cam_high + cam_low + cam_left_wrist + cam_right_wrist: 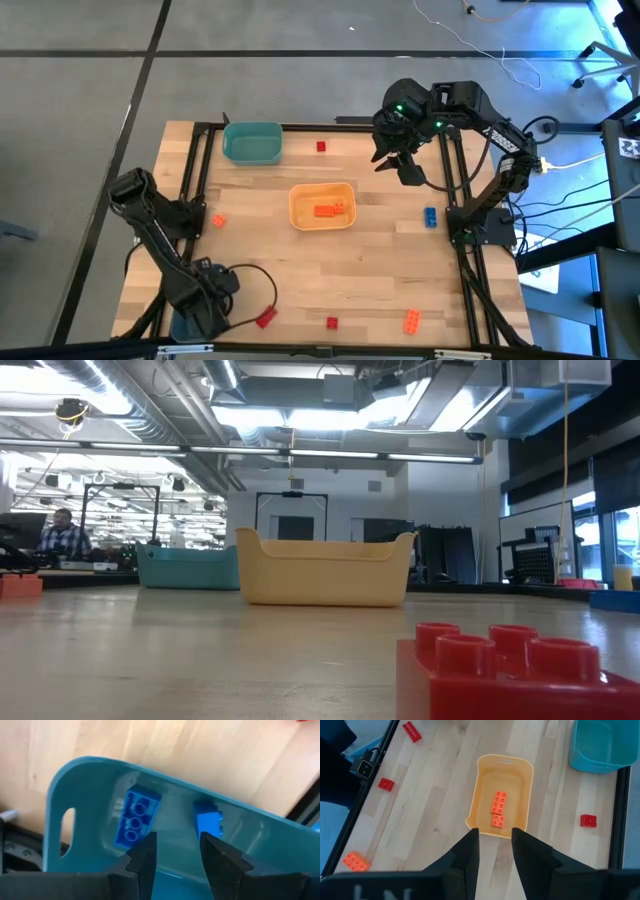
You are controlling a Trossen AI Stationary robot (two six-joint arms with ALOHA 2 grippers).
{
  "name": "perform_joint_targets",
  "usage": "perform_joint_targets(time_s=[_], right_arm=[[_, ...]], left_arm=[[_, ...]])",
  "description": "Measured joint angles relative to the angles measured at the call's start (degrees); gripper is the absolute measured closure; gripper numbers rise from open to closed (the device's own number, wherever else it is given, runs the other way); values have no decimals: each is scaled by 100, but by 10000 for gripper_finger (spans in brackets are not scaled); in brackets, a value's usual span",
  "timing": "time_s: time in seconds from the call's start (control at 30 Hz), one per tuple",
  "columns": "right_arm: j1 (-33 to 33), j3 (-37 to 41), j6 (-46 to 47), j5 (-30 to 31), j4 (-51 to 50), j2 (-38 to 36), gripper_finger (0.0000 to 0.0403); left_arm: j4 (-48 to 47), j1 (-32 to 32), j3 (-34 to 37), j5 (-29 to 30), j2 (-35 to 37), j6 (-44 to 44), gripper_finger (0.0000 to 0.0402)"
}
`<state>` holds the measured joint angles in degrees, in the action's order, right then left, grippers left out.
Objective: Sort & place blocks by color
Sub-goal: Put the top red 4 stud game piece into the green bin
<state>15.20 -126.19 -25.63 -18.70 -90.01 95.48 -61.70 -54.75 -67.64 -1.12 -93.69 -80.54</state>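
Observation:
My left gripper (pixel 175 840) is open and empty above the blue bin (pixel 80 785) at the table's near left corner (pixel 183 325). Two blue blocks (pixel 135 817) (pixel 209 822) lie on the bin's floor. My right gripper (pixel 495 832) is open and empty, raised near the table's far right (pixel 405 168). The yellow bin (pixel 300 195) holds two orange blocks (pixel 499 801) (pixel 497 820). Loose on the table lie red blocks (pixel 321 147) (pixel 265 318) (pixel 332 322), orange blocks (pixel 218 221) (pixel 411 320) and a blue block (pixel 430 216).
A teal bin (pixel 252 142) stands at the far side, left of centre. A black frame (pixel 455 190) edges the table. In the low view a red block (pixel 510 670) sits close to the camera, and a person (pixel 62 538) shows in the room behind.

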Motion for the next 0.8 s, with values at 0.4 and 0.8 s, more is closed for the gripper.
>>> perform_joint_targets(time_s=[0.4,0.8], right_arm=[[-1,0,123,2,-1,0,287],[-2,0,278,11,0,1,287]], left_arm=[[-1289,530,-2,1049,1174,-1610,260],[-1708,1558,-2,1476,2061,-3756,260]])
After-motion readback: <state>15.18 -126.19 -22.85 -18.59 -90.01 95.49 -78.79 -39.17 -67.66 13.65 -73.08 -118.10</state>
